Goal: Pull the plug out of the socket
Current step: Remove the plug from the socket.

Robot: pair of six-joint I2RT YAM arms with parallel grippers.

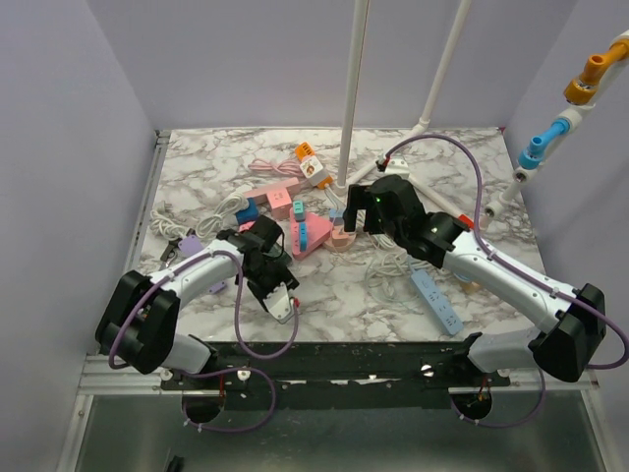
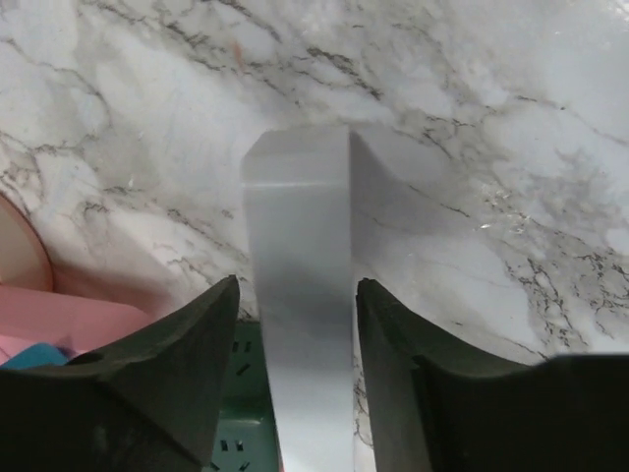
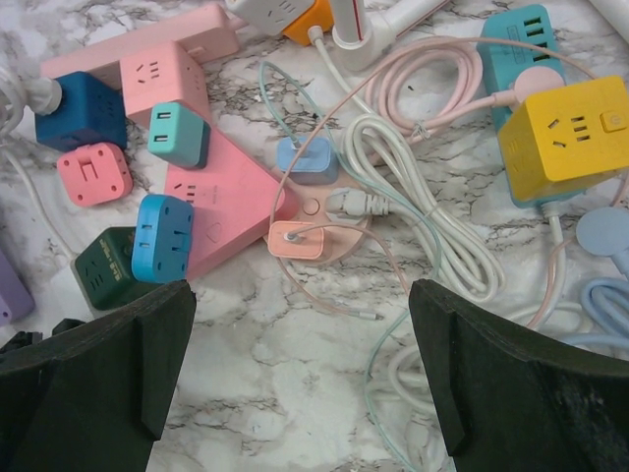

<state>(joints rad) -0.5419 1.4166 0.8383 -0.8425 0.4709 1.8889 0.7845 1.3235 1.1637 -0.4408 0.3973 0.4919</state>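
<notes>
Spread wide, right hand [image 3: 300,290] hovers above the peach plug [image 3: 300,239] seated in a round pink socket [image 3: 326,208], midway between the edges of the desk [image 3: 285,393]. Unbraced, that socket may lift along, while the left hand [image 2: 297,290] closes on a white block [image 2: 295,197].

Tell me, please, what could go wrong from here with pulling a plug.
The open right gripper hovers over clutter: a white cable bundle lies right beside the peach plug, so a finger may snag it. The pink round socket under that plug lies unheld; the left gripper is closing on a grey slab, so the socket may lift with the plug.
</notes>
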